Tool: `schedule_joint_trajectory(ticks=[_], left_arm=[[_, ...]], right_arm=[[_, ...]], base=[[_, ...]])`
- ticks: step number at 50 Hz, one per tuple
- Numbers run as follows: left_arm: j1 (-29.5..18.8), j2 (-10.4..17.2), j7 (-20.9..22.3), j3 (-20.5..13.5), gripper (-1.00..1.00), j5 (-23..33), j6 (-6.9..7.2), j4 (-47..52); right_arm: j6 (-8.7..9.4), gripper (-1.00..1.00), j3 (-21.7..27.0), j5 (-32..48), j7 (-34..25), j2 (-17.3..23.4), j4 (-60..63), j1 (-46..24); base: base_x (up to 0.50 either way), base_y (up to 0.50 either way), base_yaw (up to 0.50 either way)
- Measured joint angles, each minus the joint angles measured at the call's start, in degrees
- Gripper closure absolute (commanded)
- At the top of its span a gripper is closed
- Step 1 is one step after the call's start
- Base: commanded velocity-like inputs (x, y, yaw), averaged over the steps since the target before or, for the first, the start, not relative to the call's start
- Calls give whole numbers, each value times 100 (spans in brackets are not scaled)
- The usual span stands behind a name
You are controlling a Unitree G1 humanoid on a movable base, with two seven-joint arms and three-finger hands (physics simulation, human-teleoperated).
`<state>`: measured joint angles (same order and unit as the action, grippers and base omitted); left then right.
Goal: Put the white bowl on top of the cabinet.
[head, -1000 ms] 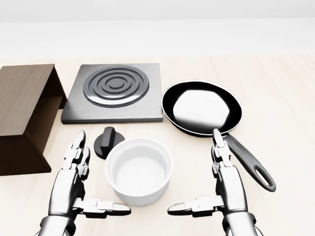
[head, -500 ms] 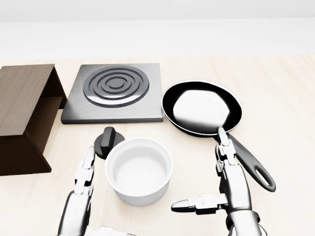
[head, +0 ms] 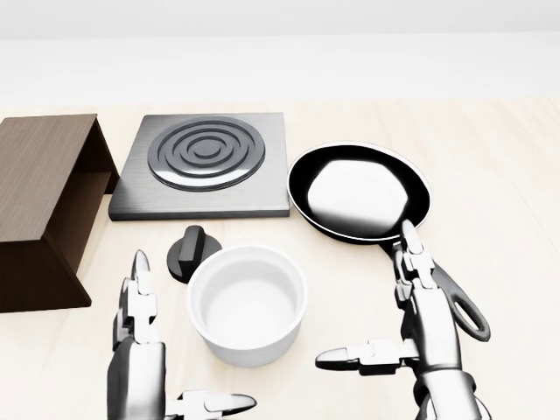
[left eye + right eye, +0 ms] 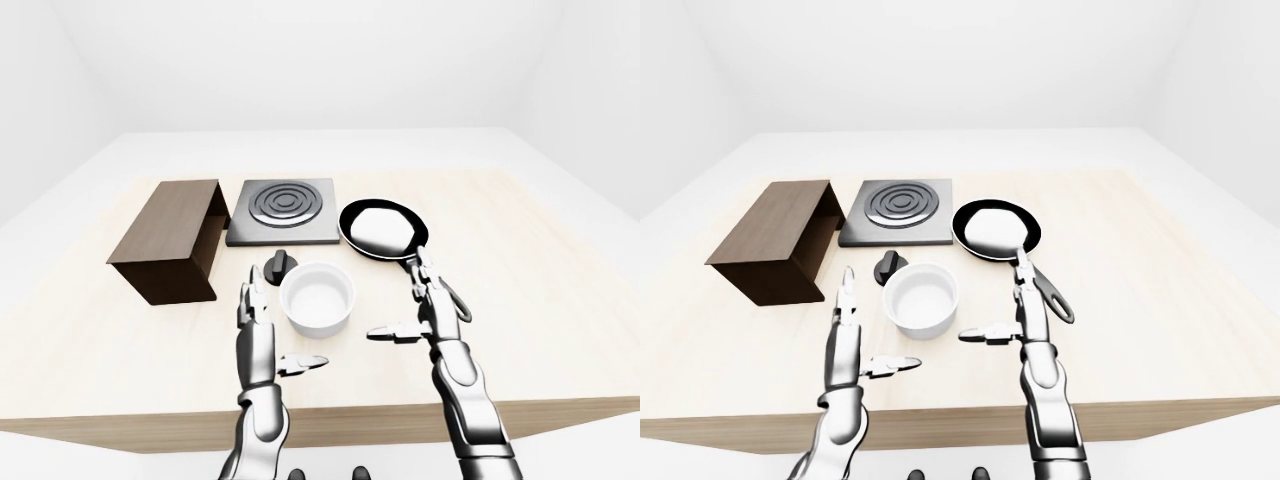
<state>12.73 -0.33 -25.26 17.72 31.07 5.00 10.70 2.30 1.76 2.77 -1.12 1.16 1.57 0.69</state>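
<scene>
Forearms show whole in no view; every view crops them at its bottom edge. Left hand [image 3: 140, 350] and right hand [image 3: 420, 328] stand released, fingers straight up, thumbs pointing inward, touching nothing. White bowl [image 3: 248, 302] sits upright on the worktop [image 4: 520, 260] between them, apart from both. Above the right hand lies the black frying pan [image 3: 359, 191]; above-left of the left hand, the brown cabinet [image 4: 170, 240], beside the stove plate [image 3: 206, 162] and knob [image 3: 192, 249].

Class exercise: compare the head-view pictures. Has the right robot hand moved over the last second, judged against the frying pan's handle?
Yes. The right robot hand has shifted to the view's right and slightly up, so it now overlaps more of the frying pan's handle. The frying pan itself has not moved.
</scene>
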Motion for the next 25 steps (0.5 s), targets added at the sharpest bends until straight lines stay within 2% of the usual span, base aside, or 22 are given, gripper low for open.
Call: schedule_joint_trajectory(ticks=[7,25], left_arm=[[-85,-66,-474,95,-100,443,0,-82],[-390,-263,-474,369,-100,1355,0,-383]], right_arm=[[82,-100,66,-71,-39,23,114,8],[269,-100,227,-243,-134,74,339,10]], base=[[0,0,0],[0,0,0]])
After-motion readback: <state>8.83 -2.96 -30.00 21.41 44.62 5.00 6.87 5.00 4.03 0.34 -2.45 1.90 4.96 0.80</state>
